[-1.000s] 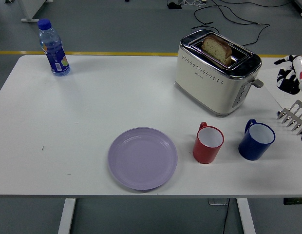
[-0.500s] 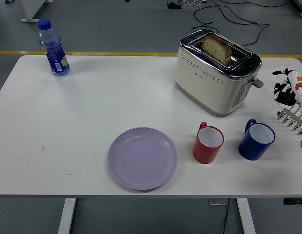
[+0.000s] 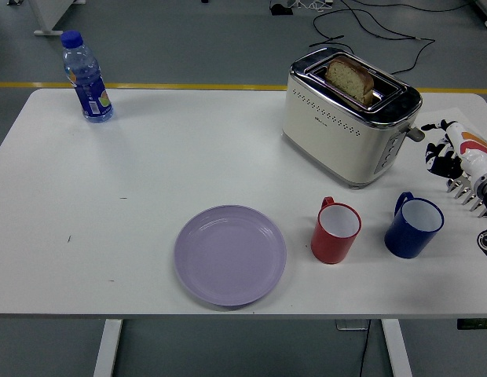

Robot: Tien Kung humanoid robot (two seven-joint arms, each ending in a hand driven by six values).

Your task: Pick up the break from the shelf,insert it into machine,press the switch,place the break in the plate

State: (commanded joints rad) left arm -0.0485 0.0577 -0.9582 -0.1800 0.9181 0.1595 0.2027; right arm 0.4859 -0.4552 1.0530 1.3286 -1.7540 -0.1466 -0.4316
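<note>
Bread (image 3: 350, 78) sits upright in the toaster (image 3: 349, 118), top edge poking out. It looks light and crumbly, so I'd pinch it gently by that edge. My right hand (image 3: 452, 153) is by the lever; its fingers are curled, the thumb stretched out. Red mug (image 3: 335, 231) and blue mug (image 3: 413, 225) crowd the way to the plate (image 3: 230, 254).
</note>
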